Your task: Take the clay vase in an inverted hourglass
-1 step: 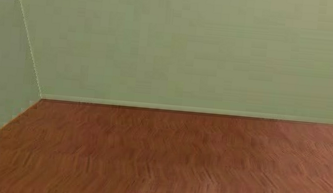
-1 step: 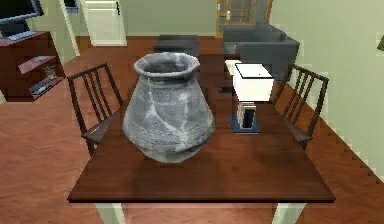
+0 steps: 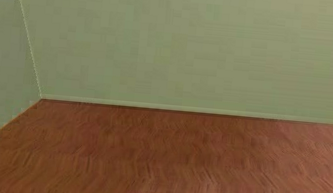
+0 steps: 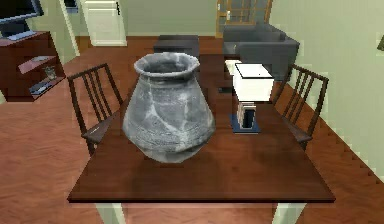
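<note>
Grey vase [image 4: 168, 110], white box [image 4: 252, 85] on table [image 4: 205, 182]

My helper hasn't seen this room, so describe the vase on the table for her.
Find the dark wooden table flanked by two chairs. The vase stands on its left half in the arm side view. It is large, grey and round-bellied with a flared mouth, unlike the smaller white box beside it.

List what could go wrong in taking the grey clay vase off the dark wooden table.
The wide-bellied grey clay vase looks bulky for the gripper's two thin fingers, so a grip may slip and tip it.
The white boxy object on a dark base stands close beside it on the dark wooden table; a reach aimed slightly off might knock it over.
</note>
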### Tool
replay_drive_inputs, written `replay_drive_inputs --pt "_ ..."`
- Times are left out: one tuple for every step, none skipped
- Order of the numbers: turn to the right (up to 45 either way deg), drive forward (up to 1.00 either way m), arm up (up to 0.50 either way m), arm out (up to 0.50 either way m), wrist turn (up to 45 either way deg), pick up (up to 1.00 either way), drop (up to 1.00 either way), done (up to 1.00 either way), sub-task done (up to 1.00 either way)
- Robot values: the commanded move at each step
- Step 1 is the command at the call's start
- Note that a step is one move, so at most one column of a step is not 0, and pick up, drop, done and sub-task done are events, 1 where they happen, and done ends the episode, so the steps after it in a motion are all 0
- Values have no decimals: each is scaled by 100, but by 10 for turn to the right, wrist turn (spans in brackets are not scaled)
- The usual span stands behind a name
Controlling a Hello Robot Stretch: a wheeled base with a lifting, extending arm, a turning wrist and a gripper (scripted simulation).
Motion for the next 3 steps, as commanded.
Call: replay_drive_inputs --pt "0 0 38 0 0 0 0 0 0" --pt "0 0 0 20 0 0 0 0 0" --pt "0 0 0 0 450 0 0 0 0"
